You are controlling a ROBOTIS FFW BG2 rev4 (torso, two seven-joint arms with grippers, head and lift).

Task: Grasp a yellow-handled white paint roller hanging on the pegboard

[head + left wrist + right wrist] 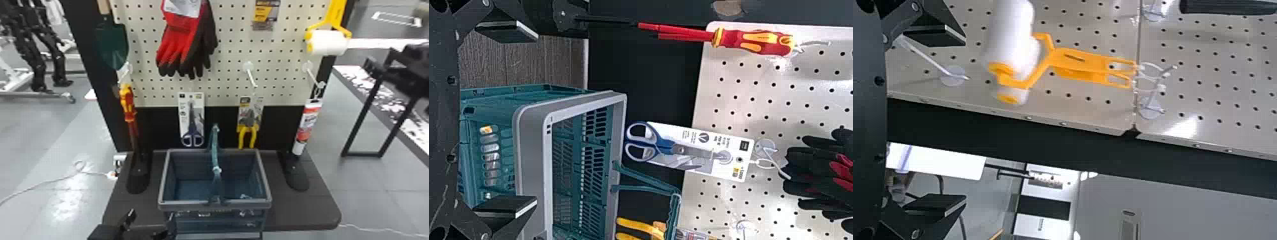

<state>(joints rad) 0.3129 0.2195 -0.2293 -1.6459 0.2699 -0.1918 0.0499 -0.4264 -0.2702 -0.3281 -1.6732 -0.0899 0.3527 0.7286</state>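
Closing on the board was the step you had in hand, as I judged it; nothing was gripped yet. The pegboard [274, 79] stood behind the tabletop [300, 204]. The paint roller [325, 42] hung at the board's upper right edge, yellow handle [1083, 67] up on a hook and white sleeve below.

Your right arm [403, 68] was raised beside that edge. The right gripper [960, 120] was released, jaws wide. The roller lay ahead of it, off toward one finger and not between them.

The next move likely called for you to centre on the handle, advance, then clench. The left gripper [534, 120] sat low by the basket [569, 165], also released.
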